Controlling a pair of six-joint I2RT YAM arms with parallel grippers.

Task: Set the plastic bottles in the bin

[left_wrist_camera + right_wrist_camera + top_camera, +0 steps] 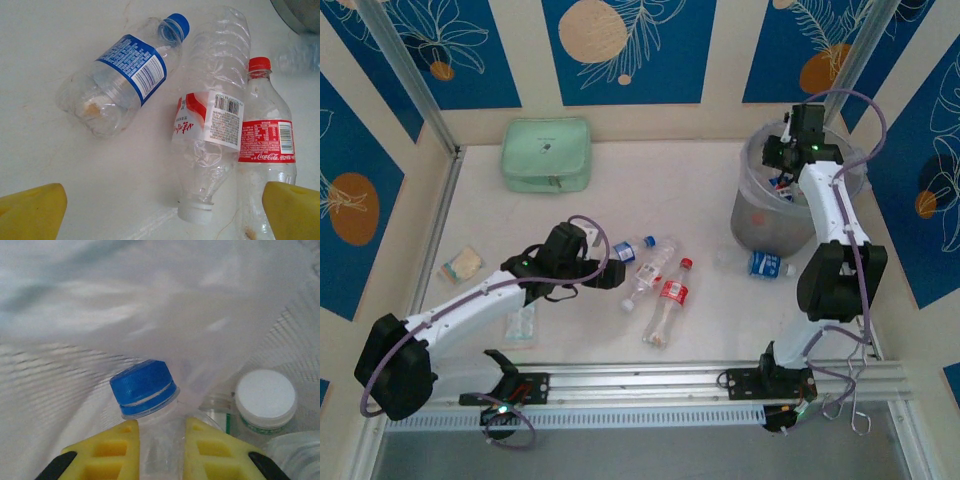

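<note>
Right jaws grip a blue-capped bottle (150, 412) inside the bin (754, 222); left jaws wide open, might knock the red-capped bottle (266, 137) rolling.

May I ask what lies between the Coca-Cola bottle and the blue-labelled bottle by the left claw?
A clear bottle with a white cap, in the left wrist view.

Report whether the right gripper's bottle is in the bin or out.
In: the right gripper holds the blue-capped bottle inside the bin, its lined wall around it.

Liner (150, 300) blurred; blue-capped bottle (148, 392) cut off below.
</note>
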